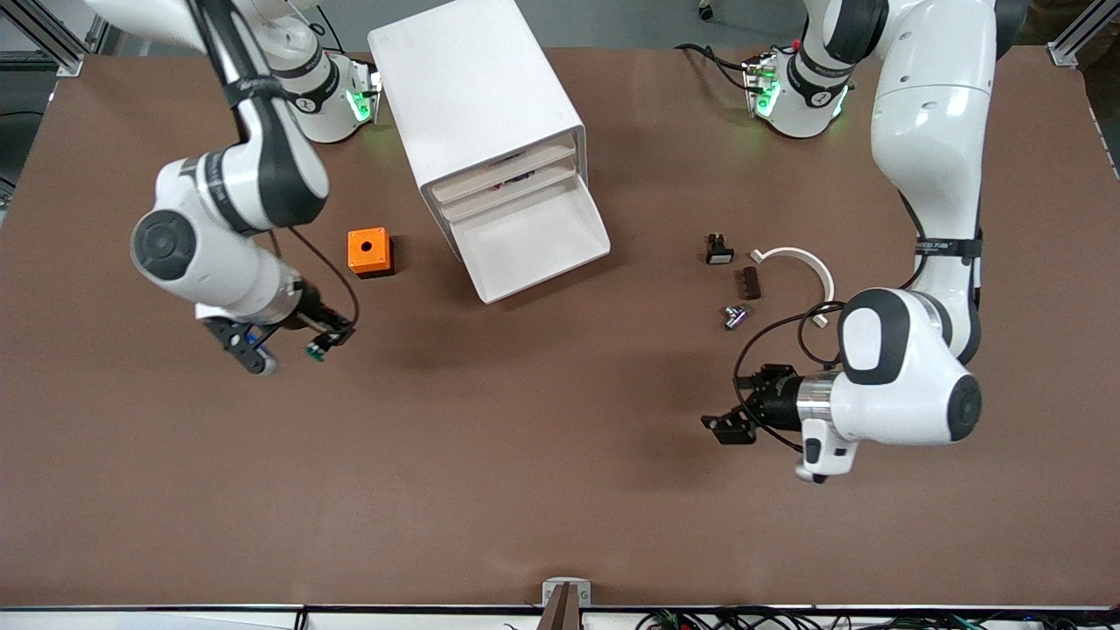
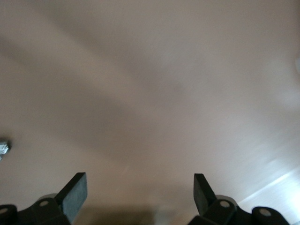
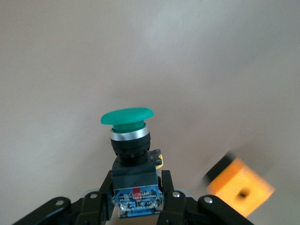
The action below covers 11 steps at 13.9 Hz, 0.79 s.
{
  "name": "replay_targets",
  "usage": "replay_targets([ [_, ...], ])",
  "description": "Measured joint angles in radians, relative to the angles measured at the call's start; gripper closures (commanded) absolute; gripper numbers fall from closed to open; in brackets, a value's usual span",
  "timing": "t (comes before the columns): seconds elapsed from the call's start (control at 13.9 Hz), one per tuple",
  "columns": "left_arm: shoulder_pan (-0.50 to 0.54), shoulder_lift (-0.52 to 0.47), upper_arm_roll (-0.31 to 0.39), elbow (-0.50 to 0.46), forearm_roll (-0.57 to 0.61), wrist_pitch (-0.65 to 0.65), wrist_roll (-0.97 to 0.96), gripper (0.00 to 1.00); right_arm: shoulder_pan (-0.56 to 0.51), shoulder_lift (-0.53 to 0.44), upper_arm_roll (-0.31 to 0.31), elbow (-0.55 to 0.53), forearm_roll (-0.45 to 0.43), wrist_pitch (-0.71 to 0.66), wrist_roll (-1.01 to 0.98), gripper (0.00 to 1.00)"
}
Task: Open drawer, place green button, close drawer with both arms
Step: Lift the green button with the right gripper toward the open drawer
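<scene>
the drawer (image 1: 535,238) already stands pulled out of the white cabinet (image 1: 477,96), its tray bare, so the step in hand looks like the carry: the right gripper (image 1: 322,343) is clamped on the button (image 3: 127,123), its fingers pinching the black body while the green cap sticks out ahead of them. in the front view this gripper hangs over bare table at about 8 o'clock from the open drawer and 7 o'clock from the orange box (image 1: 370,252), which sits on the table beside the cabinet toward the right arm's end. the left gripper (image 1: 728,426) waits with its fingers spread and nothing between them, over bare table at roughly 5 o'clock from the drawer, near the small loose parts (image 1: 739,282) and a white curved piece (image 1: 798,261). the next move probably calls for swinging the button toward 2 o'clock, clearing the orange box and the drawer's front lip, then lowering into the tray before letting go.
</scene>
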<state>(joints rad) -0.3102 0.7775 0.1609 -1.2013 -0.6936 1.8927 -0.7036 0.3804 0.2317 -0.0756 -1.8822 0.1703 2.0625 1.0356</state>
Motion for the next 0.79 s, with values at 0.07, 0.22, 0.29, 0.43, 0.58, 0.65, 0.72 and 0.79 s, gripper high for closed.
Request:
replay_targets([
  [0.07,-0.003,-0.011,0.002,0.000,0.034,0.032,0.001,0.00,0.051,0.000,0.001,0.008,0.005,0.002,0.114,1.00],
  [0.22,-0.014,-0.026,0.003,0.000,0.150,0.059,0.002,0.00,0.144,0.003,0.001,0.016,0.006,0.012,0.306,1.00],
  [0.29,-0.017,-0.032,0.003,0.000,0.182,0.063,0.002,0.00,0.186,0.005,0.001,0.016,0.006,0.018,0.386,1.00],
  [0.43,-0.018,-0.042,0.005,-0.001,0.204,0.064,0.002,0.00,0.274,0.010,0.001,0.017,0.007,0.050,0.541,1.00],
  [0.58,-0.021,-0.045,0.006,-0.001,0.236,0.065,0.004,0.00,0.352,0.028,0.001,0.016,0.007,0.090,0.670,1.00],
  [0.65,-0.025,-0.044,0.006,-0.001,0.257,0.065,0.004,0.00,0.381,0.041,0.001,0.015,0.007,0.108,0.712,1.00],
  [0.72,-0.029,-0.045,0.007,-0.001,0.273,0.065,0.004,0.00,0.402,0.056,0.000,0.016,0.007,0.128,0.743,1.00],
  [0.79,-0.033,-0.045,0.007,-0.001,0.284,0.065,0.004,0.00,0.420,0.071,0.000,0.016,0.007,0.148,0.771,1.00],
])
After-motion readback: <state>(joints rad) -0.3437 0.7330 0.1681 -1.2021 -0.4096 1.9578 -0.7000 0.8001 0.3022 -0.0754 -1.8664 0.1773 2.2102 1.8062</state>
